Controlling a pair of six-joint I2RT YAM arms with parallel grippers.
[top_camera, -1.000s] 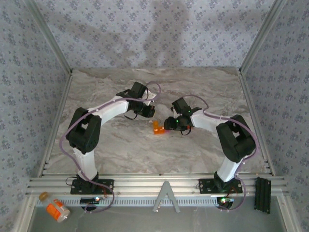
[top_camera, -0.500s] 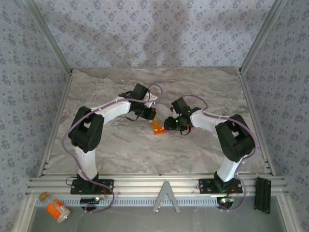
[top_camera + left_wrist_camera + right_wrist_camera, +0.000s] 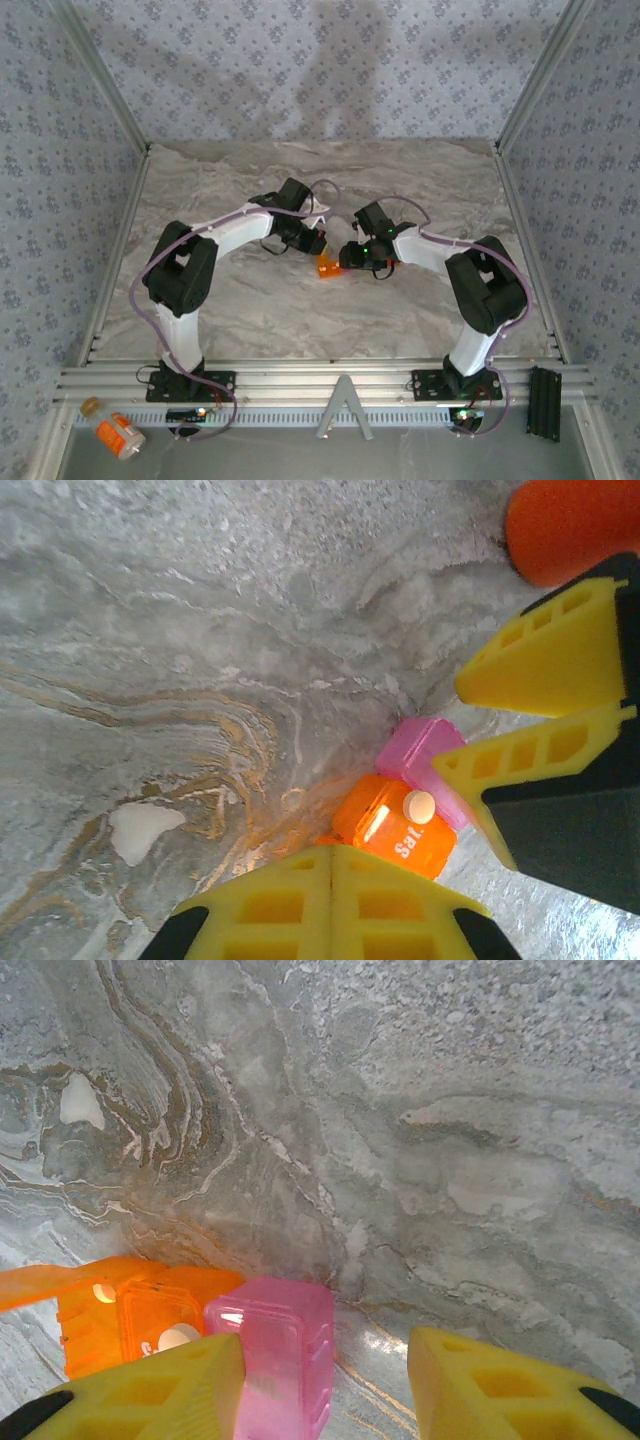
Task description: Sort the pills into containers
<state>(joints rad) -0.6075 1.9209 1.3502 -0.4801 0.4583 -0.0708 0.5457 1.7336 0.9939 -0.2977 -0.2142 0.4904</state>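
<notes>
On the near ledge, left of the arm bases, a clear bottle with an orange label lies on its side, well apart from the work. A black strip lies at the ledge's right end.

Beyond the bases, both arms reach over the marbled table and meet near its middle. There the task's thing, a small orange box, rests on the table just in front of the two grippers.

The left gripper hovers just behind the box. In its wrist view the left gripper has its yellow fingers pressed together, the seam between them plain, and the orange box sits just past their tips. The box bears white lettering, and a round white pill lies at its edge beside the pink end.

The right gripper comes in from the other side. Its wrist view shows the right gripper with its fingers spread wide. The pink end stands between them, hard against one finger and apart from the other. The orange box adjoins it, with a pale pill in an open compartment.

Farther off in the left wrist view is a rounded orange shape, too blurred to name. Patterned walls close the scene.
</notes>
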